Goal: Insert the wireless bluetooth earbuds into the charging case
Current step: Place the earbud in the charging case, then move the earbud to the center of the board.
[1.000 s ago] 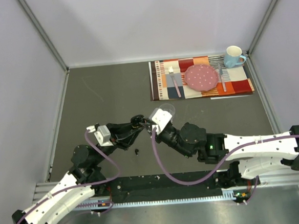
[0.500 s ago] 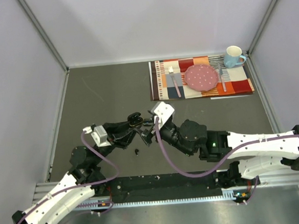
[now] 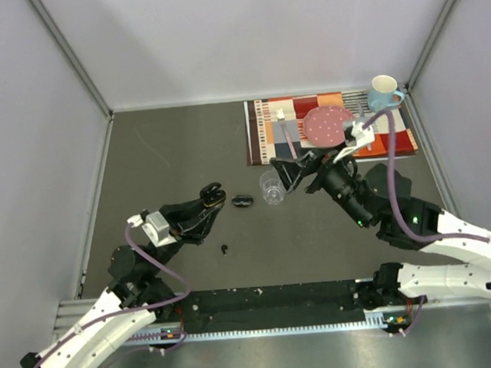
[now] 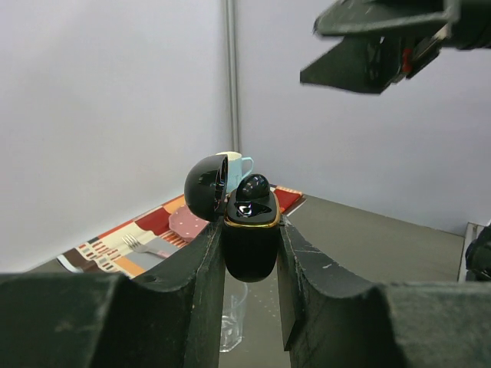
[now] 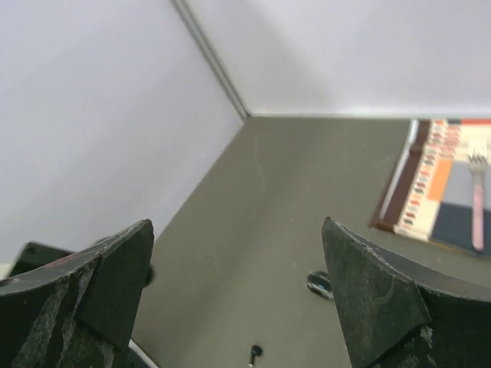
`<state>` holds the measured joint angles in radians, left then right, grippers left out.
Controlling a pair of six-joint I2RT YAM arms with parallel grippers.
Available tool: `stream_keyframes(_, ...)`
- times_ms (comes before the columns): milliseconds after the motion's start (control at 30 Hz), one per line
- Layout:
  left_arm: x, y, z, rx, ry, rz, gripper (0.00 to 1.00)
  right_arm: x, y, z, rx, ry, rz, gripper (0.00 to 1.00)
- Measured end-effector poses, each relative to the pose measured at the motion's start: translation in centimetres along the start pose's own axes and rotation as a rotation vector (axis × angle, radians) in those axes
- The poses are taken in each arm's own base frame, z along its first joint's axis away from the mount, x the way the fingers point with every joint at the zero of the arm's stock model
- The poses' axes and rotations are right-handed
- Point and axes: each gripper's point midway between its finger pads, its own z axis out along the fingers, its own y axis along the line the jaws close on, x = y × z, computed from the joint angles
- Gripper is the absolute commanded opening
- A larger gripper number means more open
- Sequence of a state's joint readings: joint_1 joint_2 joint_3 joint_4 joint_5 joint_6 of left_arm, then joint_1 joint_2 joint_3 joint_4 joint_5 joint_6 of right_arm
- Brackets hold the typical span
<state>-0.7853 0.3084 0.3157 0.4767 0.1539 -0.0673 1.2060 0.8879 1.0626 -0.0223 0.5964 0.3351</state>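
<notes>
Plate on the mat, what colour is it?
The plate is pink with tiny white dots, clearest in the top view.

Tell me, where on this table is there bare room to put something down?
The far-left stretch of table, between the left wall and the placemat, is bare. It is crowded mid-table around the clear cup, the black case and the stray earbud.

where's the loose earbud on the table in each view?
Top external: earbud, lower left of centre.
Left wrist: not in it.
Right wrist: earbud at the bottom edge, middle.
Shared landmark: striped placemat, in all three.
</notes>
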Motion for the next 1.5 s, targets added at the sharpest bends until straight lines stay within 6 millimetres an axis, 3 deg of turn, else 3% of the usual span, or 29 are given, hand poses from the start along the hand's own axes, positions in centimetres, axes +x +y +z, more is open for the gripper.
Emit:
stream_keyframes(67,-0.1,0.1,-0.1,-0.007,-0.001,0.011,0.00,1.1,-1.6,0.2,0.060,0.043,0.035,0.99)
stream_keyframes(133,-0.3,0.3,-0.3,-0.014,-0.006,0.019,0.00,3.6,-3.4,0.9,0.123,0.129,0.038,0.99)
stream_keyframes(300,-1.1,0.4,-0.6,-0.022,-0.018,0.046,0.00,13.4,-5.7,1.6,0.214,0.447,0.015,0.99)
stream_keyframes(400,-2.6,0.5,-0.8,-0.028,-0.041,0.075,0.00,18.4,-6.0,1.1,0.241,0.612,0.043,0.99)
stream_keyframes(500,-4.6,0.6,-1.0,-0.034,-0.081,0.102,0.00,22.3,-6.0,0.6,0.265,0.736,0.081,0.95)
stream_keyframes(733,-6.5,0.7,-1.8,-0.050,-0.113,0.138,0.00,30.1,-6.0,-0.2,0.370,0.945,0.178,0.93)
stream_keyframes(833,-6.6,0.9,-2.2,-0.063,-0.111,0.144,0.00,31.6,-4.6,0.1,0.377,0.997,0.202,0.93)
stream_keyframes(1033,-6.8,1.1,-2.6,-0.075,-0.108,0.158,0.00,31.4,-1.1,1.9,0.334,1.011,0.298,0.90)
stream_keyframes(1067,-6.9,1.1,-2.7,-0.077,-0.110,0.159,0.00,31.4,-0.6,2.1,0.326,1.017,0.319,0.96)
stream_keyframes(1367,-7.2,1.3,-3.1,-0.093,-0.112,0.165,0.00,31.8,-0.7,3.3,0.319,1.075,0.474,0.99)
stream_keyframes(1500,-7.3,1.4,-3.2,-0.102,-0.114,0.168,0.00,33.1,-0.4,3.4,0.323,1.122,0.519,0.88)
